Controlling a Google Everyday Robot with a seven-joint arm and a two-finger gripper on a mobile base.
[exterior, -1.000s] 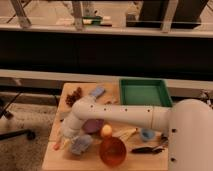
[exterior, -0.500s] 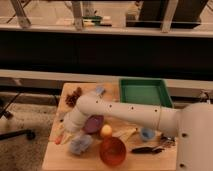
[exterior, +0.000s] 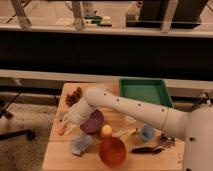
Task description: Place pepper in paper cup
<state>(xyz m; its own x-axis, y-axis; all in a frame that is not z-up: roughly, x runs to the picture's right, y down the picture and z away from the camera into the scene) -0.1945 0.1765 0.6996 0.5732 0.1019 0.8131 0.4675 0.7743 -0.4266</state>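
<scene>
Camera view: a wooden desk stands before a dark counter front, with a green tray at its far right corner. The white arm reaches in from the lower right and runs toward ten o'clock across the desk, ending at the gripper near the desk's left edge. An orange-red tip, apparently the pepper, shows at the gripper's lower end, pointing toward seven o'clock; whether the jaws are clamped on it or merely beside it cannot be told. The paper cup cannot be made out for certain; the gripper and wrist cover that part of the desk.

Just beside the gripper at three o'clock sits the purple bowl, partly under the arm. At four o'clock from the bowl lies a round yellow-orange fruit, and a pale banana-like thing lies just to its right. At six o'clock from the fruit stands the orange bowl. A crumpled bluish cloth lies at seven o'clock from the purple bowl. A small blue cup stands right of the banana-like thing, and a dark elongated item lies at six o'clock from it. A brown cluster rests near the desk's far left corner.
</scene>
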